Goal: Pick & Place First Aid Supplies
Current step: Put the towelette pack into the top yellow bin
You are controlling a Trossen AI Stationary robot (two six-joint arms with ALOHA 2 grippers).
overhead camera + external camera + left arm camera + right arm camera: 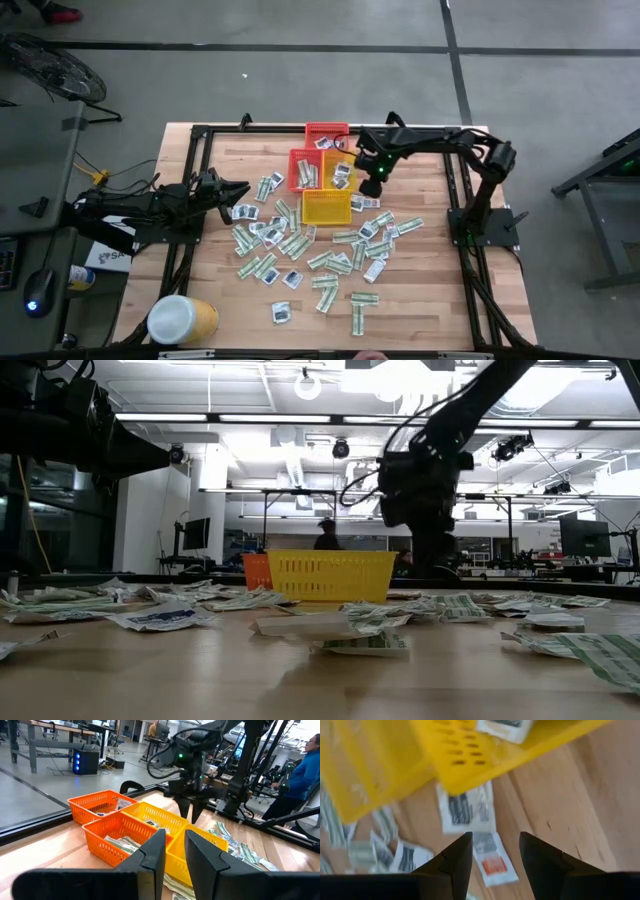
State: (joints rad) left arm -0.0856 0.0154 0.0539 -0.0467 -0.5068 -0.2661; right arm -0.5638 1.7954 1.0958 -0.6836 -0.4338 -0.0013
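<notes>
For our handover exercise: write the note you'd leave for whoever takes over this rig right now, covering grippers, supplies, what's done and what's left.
Right gripper: open, empty, hovering over a white packet beside the yellow baskets.
Left gripper: open, empty, waiting at the table's left side.
Done: a few packets lie in the orange basket, red basket and one of the yellow ones.
Left: dozens of packets scattered over the table.
</notes>
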